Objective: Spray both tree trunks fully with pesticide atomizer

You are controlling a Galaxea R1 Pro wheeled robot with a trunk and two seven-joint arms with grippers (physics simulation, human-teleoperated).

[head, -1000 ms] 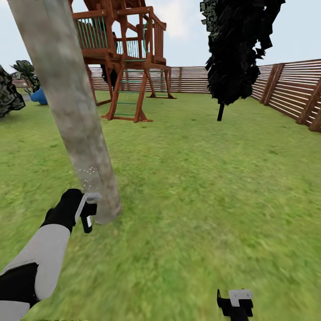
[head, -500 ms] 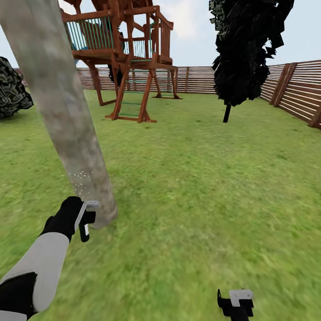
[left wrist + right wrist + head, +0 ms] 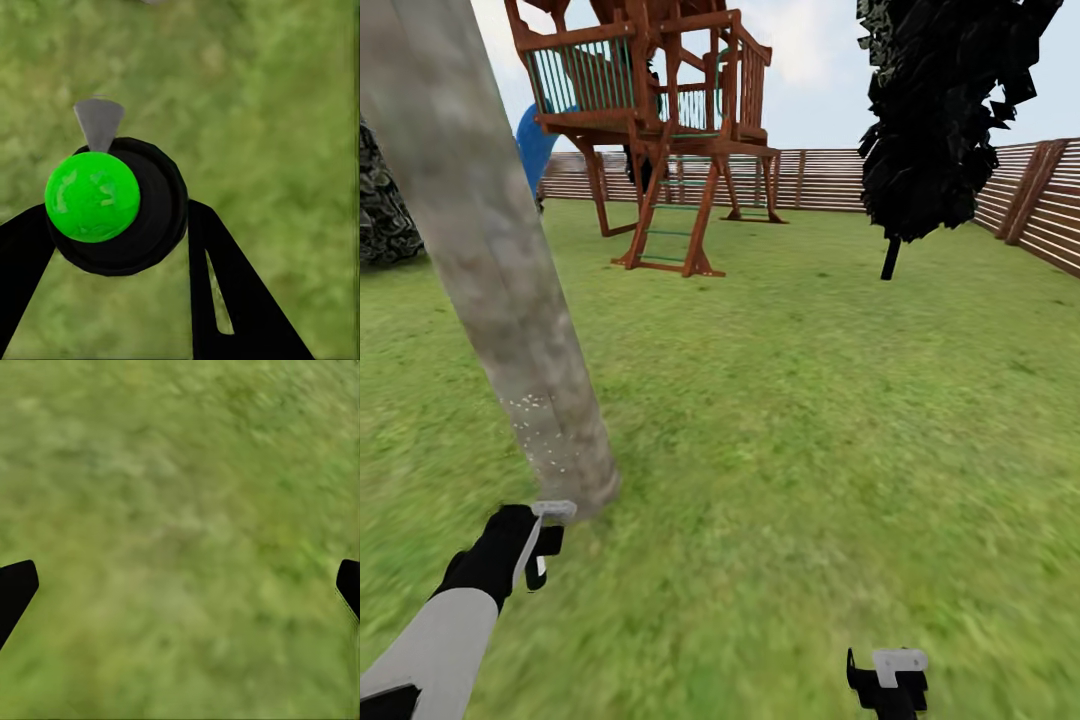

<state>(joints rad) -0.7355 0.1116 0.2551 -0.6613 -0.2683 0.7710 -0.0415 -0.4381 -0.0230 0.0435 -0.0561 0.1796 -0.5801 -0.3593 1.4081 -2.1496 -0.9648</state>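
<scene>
- The tree trunk [image 3: 490,270], a thick column of mottled grey-beige bark, leans across the left of the head view and meets the lawn [image 3: 810,420] close in front of the robot.
- A patch of small white specks [image 3: 545,440] sits on the bark just above the trunk's foot.
- The left gripper [image 3: 538,545] hovers just short of the trunk's foot, a little nearer the robot than the base.
- In the left wrist view, the left gripper's [image 3: 124,247] dark fingers [image 3: 232,300] are clenched around the pesticide atomizer [image 3: 112,206], seen end-on as a dark round body with a bright green disc and a pale grey trigger pointing away over the grass.
- In the head view the atomizer is too small to make out beyond a pale piece at the gripper's tip.
- The right gripper [image 3: 887,680] hangs low over the grass, well to the right of the trunk.
- The right wrist view shows the right gripper's [image 3: 180,585] fingertips [image 3: 15,589] spread wide apart, released, with only blurred grass between them.
- Behind the trunk stands a reddish-brown wooden play tower [image 3: 660,120] with a ladder.
- A dark conifer [image 3: 940,110] stands far to the trunk's right.
- A slatted wooden fence [image 3: 830,180] closes off the lawn beyond the trunk.
</scene>
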